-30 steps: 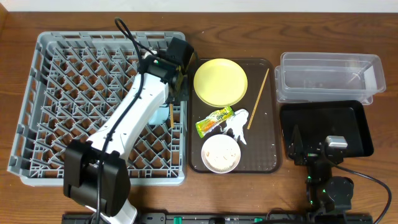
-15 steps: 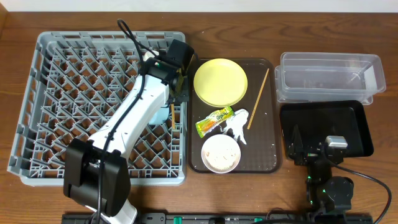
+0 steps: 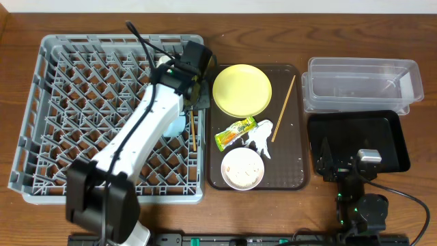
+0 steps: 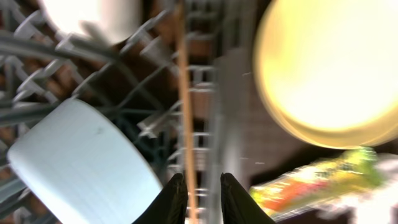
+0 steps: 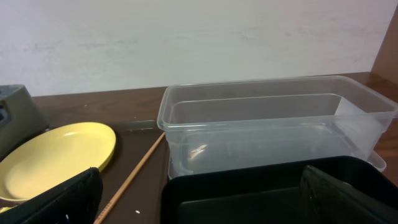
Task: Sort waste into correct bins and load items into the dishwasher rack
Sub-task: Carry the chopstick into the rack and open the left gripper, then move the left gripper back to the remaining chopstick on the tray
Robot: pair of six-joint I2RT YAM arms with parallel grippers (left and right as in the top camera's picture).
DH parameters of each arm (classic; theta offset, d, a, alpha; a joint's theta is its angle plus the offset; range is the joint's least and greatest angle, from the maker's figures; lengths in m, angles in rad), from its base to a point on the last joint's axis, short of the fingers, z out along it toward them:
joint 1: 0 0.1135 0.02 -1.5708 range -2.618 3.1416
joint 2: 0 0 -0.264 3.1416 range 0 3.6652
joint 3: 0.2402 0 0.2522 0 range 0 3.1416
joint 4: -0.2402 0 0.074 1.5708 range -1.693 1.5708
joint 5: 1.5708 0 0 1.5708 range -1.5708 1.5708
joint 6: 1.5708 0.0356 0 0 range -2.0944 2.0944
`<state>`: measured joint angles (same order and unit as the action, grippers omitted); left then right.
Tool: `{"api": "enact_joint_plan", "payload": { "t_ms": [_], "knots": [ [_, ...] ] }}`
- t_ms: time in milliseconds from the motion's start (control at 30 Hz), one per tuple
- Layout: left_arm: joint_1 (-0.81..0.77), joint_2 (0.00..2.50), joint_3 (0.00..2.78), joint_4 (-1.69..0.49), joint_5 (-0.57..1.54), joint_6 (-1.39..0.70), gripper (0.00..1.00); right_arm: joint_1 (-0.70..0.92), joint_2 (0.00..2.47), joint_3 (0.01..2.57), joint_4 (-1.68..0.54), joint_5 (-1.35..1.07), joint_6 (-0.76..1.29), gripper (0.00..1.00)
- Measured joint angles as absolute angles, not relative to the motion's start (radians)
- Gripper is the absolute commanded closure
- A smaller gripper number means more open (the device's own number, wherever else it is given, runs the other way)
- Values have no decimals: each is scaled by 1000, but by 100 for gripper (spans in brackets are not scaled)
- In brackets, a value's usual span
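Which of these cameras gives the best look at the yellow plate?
The overhead view: the plate shows whole, round and sharp, on the brown tray. The left wrist view catches it close but blurred and cut off by the frame. The right wrist view sees it low and side-on, cut off at the left edge.

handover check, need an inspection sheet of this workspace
surface: wooden table, brown tray on it
job's things: light blue bowl and rack chopstick in dishwasher rack; yellow plate, tray chopstick, snack wrapper, napkin, white dish of crumbs on brown tray; clear tub, black tray at right
clutter: nothing seen
grippers: left gripper above rack chopstick, grip unclear; right gripper open over black tray
cables: left arm cable, right arm cable, both black
surroundings: pale wall
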<state>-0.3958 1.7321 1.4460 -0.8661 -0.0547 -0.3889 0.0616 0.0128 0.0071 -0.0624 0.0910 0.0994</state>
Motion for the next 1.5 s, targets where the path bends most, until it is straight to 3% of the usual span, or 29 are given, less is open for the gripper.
{"api": "enact_joint_plan", "payload": {
  "t_ms": [133,367,933,1500],
  "knots": [
    [-396,1662,1446,-809,59,-387,64,62,13,7,-62,91,99,1],
    [-446,1647,1448,-755,263,-392,62,62,13,7,-62,91,99,1],
    [-780,1850,1447,-511,176,-392,62,62,13,7,-62,91,99,1],
    [-817,2074,1446,-205,150,-404,65,62,13,7,-62,91,99,1]
  ]
}}
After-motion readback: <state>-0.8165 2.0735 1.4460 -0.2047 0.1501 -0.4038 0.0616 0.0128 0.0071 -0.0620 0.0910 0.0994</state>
